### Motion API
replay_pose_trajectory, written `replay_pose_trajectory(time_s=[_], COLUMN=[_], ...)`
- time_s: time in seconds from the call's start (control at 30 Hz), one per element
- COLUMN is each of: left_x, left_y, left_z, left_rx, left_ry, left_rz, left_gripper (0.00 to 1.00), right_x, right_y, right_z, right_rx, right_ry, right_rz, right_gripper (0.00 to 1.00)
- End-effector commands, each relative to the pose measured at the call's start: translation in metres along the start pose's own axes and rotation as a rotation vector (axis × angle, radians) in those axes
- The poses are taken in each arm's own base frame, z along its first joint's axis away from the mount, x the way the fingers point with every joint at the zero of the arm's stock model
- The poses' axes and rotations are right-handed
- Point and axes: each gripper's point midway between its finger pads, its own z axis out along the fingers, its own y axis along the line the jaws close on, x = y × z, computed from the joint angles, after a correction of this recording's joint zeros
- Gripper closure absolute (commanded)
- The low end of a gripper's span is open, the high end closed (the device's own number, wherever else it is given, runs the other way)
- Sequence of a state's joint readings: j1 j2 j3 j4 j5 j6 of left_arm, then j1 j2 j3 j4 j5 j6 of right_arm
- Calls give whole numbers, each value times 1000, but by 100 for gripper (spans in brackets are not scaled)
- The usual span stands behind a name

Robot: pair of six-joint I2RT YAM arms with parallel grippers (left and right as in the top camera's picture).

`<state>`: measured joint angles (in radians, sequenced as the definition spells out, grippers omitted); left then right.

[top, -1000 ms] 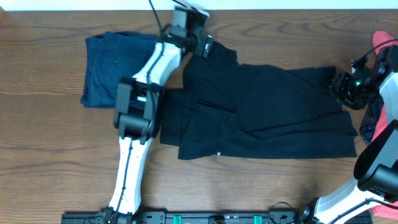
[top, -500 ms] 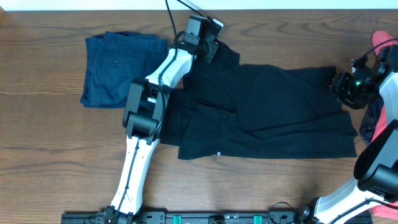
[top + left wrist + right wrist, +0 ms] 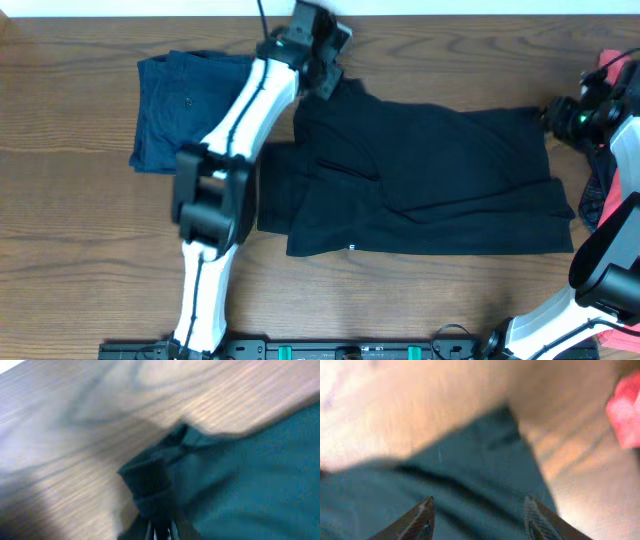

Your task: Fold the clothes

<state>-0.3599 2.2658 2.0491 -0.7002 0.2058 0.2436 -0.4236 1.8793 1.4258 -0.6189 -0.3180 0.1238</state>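
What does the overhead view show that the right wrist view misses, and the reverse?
Overhead only: the navy shorts, the left arm, and the small white logo on the black garment. Right wrist only: that the right gripper is open over the fabric. Both: the black garment, a coral-red piece and the wooden table.

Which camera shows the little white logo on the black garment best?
Overhead: the logo sits plainly at the lower edge of the black garment. Both wrist views show only blurred dark fabric, no logo.
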Motion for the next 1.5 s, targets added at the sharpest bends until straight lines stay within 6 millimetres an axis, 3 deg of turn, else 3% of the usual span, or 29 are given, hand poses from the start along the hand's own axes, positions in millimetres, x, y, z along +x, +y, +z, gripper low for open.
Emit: replay_pose_trajectory(time_s=[0.0, 0.17, 0.23, 0.43, 0.63, 0.7, 0.9, 1.07, 1.23, 1.47], left_x=[-7, 6, 7, 9, 16, 21, 27, 28, 28, 20], left_y=[-12, -21, -22, -22, -24, -25, -25, -25, -14, -15], left_z=[-29, -30, -30, -30, -32, -34, -36, -38, -52, -87], left_rx=[3, 18, 20, 21, 25, 28, 28, 27, -47, -70], left_ry=[-6, 50, 55, 61, 93, 113, 138, 140, 147, 115], left_rz=[21, 23, 23, 15, -7, -10, -13, -14, -7, 1], left_gripper=[89, 93, 94, 94, 94, 94, 94, 94, 94, 94], right_x=[-21, -33, -28, -10, -3, -1, 6, 3, -23, -63], right_y=[-3, -7, -11, -27, -26, -21, -14, -19, -17, -14], right_z=[2, 24, 41, 92, 126, 133, 139, 130, 90, -4], right_rx=[15, 9, 9, 4, -46, -91, -130, -122, -118, -65], right_ry=[-76, -118, -101, -47, -49, -48, -27, -27, -94, -238], right_rz=[-1, -17, -15, -3, -16, -19, -20, -5, -10, -16], right_gripper=[49, 49, 48, 31, 29, 33, 57, 99, 99, 99])
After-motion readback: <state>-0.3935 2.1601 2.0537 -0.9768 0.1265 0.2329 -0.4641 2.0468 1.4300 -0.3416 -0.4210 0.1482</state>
